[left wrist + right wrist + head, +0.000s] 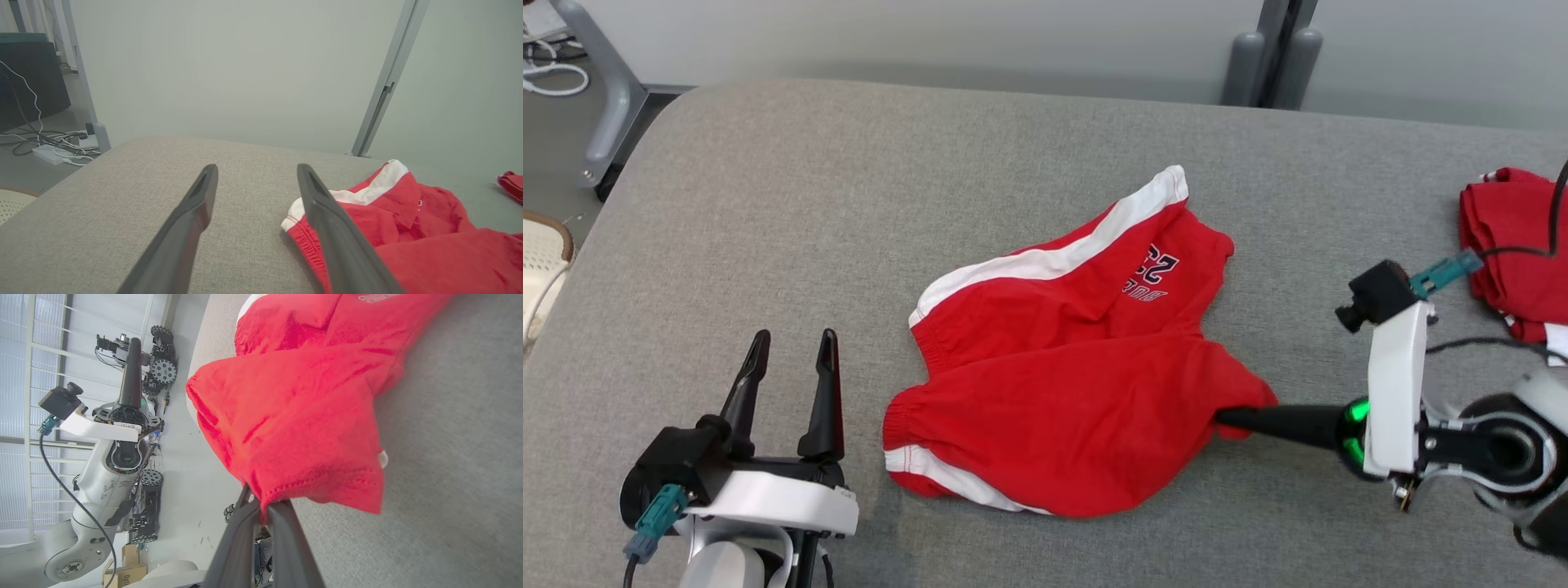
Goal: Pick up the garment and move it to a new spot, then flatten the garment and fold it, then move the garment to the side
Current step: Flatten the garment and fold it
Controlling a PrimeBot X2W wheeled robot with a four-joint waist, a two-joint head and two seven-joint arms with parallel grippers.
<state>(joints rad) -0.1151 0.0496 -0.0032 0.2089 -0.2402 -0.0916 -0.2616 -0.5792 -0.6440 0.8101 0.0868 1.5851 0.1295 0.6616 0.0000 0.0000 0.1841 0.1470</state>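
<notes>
Our right gripper point(1227, 418) comes in from the right with its forearm low and nearly level over the grey padded table point(849, 188). Its fingers lie almost flat and point toward our left. The two fingers are pressed together on a stitched edge of the red shorts point(1062, 392). In the right wrist view the cloth is drawn to a bunch at the pinch and drapes over the fingertips. From there the shorts spread out ahead of the fingers and lie crumpled on the table. The white side stripe and the printed number are on the far side, and the gathered elastic edge is at the end farthest from the right fingertips. Our left gripper point(795, 336) sits at the lower left with its wrist low and its fingers pointing up and away from us. Those fingers are held apart with bare table between them, and they hold nothing. The gathered end of the shorts lies just beside the left gripper's inner finger, apart from it as far as we can tell. Behind the right wrist, on the side away from the shorts, a second red garment point(1515, 237) lies on the table, with one of the arm's cables crossing in front of it.
</notes>
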